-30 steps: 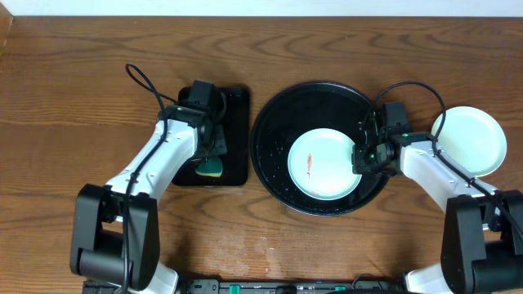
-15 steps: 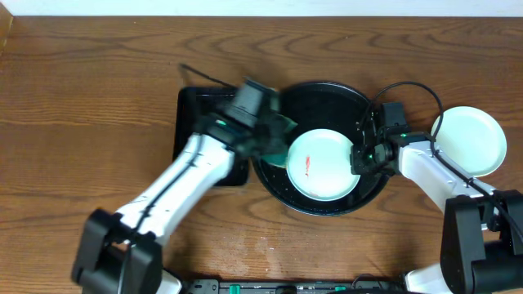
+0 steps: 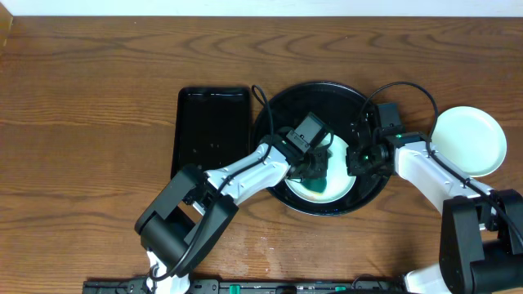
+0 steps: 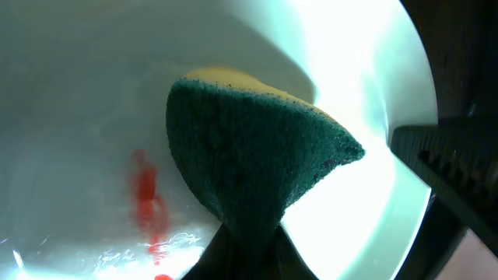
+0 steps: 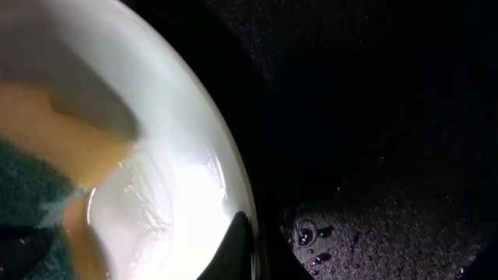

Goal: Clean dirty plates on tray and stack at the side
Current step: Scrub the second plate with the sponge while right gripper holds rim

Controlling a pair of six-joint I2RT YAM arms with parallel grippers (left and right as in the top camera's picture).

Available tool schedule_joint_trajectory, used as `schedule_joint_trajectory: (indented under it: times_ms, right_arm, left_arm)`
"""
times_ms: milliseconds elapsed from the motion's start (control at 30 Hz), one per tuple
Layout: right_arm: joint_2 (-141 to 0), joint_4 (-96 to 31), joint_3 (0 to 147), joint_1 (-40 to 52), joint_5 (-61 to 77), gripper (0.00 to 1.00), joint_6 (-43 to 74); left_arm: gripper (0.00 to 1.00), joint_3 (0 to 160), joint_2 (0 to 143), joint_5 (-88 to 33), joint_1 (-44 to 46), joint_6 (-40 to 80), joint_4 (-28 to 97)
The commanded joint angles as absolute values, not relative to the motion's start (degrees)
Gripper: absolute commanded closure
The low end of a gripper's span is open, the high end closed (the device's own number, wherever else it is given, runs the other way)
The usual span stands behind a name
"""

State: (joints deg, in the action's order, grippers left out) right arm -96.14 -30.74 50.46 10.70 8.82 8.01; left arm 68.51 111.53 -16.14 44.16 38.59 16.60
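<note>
A pale bluish-white plate (image 3: 341, 163) lies in the round black tray (image 3: 270, 122). My left gripper (image 3: 315, 167) is shut on a green-and-yellow sponge (image 3: 317, 186) and presses it on this plate. In the left wrist view the sponge (image 4: 249, 148) sits next to a red smear (image 4: 146, 198) on the plate (image 4: 78, 93), with the fingers (image 4: 245, 253) pinching it. My right gripper (image 3: 357, 159) is shut on the plate's right rim. The right wrist view shows the gripper (image 5: 243, 245) on the rim of the plate (image 5: 171, 179). A second pale plate (image 3: 467, 140) lies on the bare wood at the right.
A rectangular black tray (image 3: 211, 135) lies left of the round tray, with nothing on it. The round tray's floor (image 5: 373, 117) is wet with droplets. The white wall runs along the table's far edge.
My left arm swung right from the rectangular tray with the sponge and now holds it on the plate, covering the smear in the overhead view. The right gripper stayed on the rim.
</note>
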Motion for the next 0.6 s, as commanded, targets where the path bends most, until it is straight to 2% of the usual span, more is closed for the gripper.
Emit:
schedule_joint_trajectory:
  times_ms: [0, 400, 467, 567]
  right_arm:
    - [-96.6, -31.0, 50.6, 11.7, 9.5, 0.99, 6.8]
    - [-96.6, -31.1, 50.6, 11.7, 9.3, 0.99, 6.8]
    - [-96.6, -31.1, 50.6, 11.7, 9.3, 0.99, 6.8]
    - [-96.6, -31.1, 50.6, 11.7, 8.8, 0.99, 6.8]
  left_arm:
    - [0.92, 68.9, 116.2, -15.2, 42.9, 41.0, 18.4]
    - [0.92, 76.1, 116.3, 17.6, 38.7, 41.0, 43.3]
    - [0.93, 76.9, 116.3, 19.0, 38.9, 40.1, 43.7]
    - [0.93, 76.8, 116.5, 14.5, 39.1, 39.6, 41.0]
